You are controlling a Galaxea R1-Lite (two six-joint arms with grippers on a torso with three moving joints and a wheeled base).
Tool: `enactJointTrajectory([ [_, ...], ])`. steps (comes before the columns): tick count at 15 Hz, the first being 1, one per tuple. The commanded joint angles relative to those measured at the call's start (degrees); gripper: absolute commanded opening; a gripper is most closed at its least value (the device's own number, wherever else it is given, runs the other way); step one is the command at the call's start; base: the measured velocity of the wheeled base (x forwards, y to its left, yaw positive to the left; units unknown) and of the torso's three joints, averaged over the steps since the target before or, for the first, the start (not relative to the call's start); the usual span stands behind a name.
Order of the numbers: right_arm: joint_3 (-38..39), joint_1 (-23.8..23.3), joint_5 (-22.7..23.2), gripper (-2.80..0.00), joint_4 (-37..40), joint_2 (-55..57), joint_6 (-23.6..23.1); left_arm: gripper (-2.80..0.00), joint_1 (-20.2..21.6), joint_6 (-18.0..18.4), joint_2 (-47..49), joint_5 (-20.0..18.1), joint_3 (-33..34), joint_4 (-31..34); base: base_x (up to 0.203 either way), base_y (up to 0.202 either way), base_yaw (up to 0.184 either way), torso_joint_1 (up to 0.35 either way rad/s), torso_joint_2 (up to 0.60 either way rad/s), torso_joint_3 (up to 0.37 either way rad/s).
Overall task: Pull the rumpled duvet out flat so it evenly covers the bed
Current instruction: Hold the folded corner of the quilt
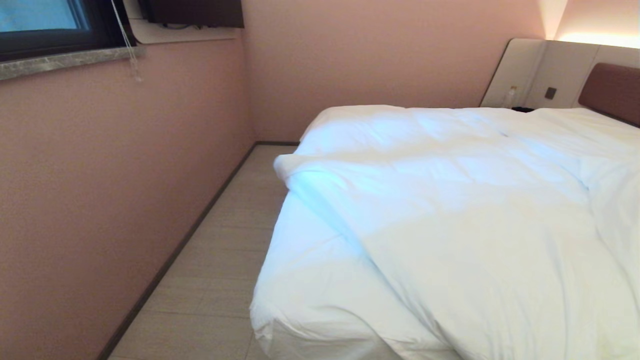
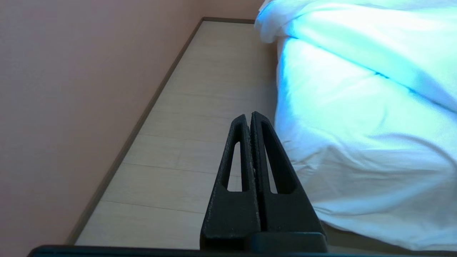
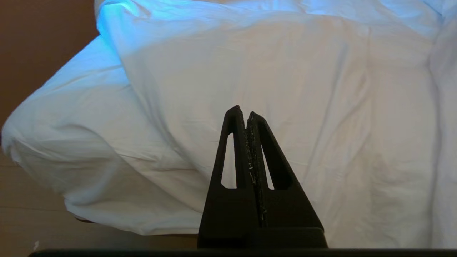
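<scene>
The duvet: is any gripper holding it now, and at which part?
Nothing is held. The left gripper and right gripper are both shut on nothing, short of the duvet.

Left claw (image 2: 251, 117) fingers pressed together, empty. Right claw (image 3: 242, 112) likewise closed, empty.

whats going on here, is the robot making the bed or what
Nothing is being handled yet. The white duvet lies rumpled and skewed on the bed, a fold bunched along the side nearest the wall. The left gripper is shut and empty over the floor beside the bed; the right gripper is shut and empty, facing the duvet.
</scene>
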Motion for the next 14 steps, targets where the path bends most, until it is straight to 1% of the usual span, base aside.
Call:
enactJointTrajectory([
  [1,0.0,0.0,0.0,-2.8,0.0,0.1,0.0,-2.8,0.0,0.0,0.0,0.0,0.0,-0.1,0.0,-0.147,-0.004,0.002,0.01,0.007],
  [2,0.0,0.0,0.0,-2.8,0.0,0.1,0.0,-2.8,-0.1,0.0,0.0,-0.1,0.0,0.0,0.0,-0.091,-0.001,0.006,0.01,0.006],
  [14,0.0,0.0,0.0,-2.8,-0.1,0.1,-0.3,-2.8,0.0,0.1,0.0,-0.1,0.0,-0.1,0.0,0.0,0.0,0.0,0.0,0.0],
])
